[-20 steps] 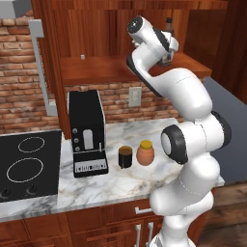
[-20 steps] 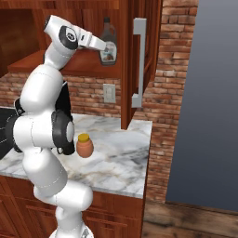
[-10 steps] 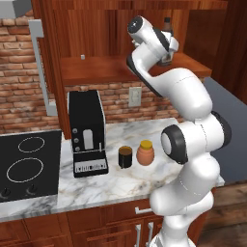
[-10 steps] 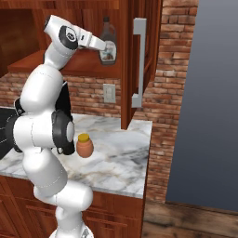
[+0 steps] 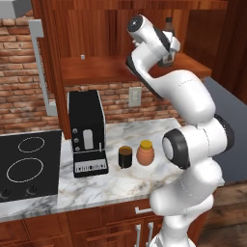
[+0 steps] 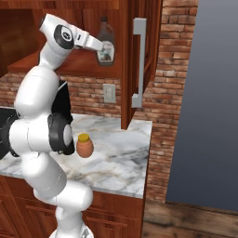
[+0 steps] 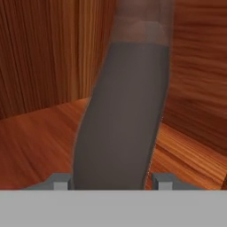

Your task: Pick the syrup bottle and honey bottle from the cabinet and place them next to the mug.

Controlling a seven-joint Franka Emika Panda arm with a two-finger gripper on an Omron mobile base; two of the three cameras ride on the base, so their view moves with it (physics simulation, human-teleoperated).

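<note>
Claw [image 6: 105,50] is up in the cabinet [image 5: 111,29], clamped on the syrup bottle [image 6: 105,42]. Hand view: the bottle's dark body [image 7: 122,115] sits right between the two fingertips [image 7: 162,181], both pressed against its sides. A second ago the jaws stood wide around it; they have since closed to bottle width and stayed there for the last half second.

Otherwise little has moved. The arm pose has shifted slightly from the earlier frames in both base views, and the bottle is upright but a little further left in the right base view, black cap up. I can't tell whether its base has lifted off the shelf. The cabinet door with the long grey handle [image 6: 138,65] hangs open to the right of the bottle in the right base view.

Down on the marble tabletop [image 5: 116,181], same layout as before: the honey bottle [image 5: 144,153] stands upright just beside the mug [image 5: 125,157], close but apart, bottle on the mug's right in the left base view. The black coffee machine [image 5: 87,132] is to the mug's left, and the cooktop [image 5: 26,166] is further left at the tabletop's edge.
</note>
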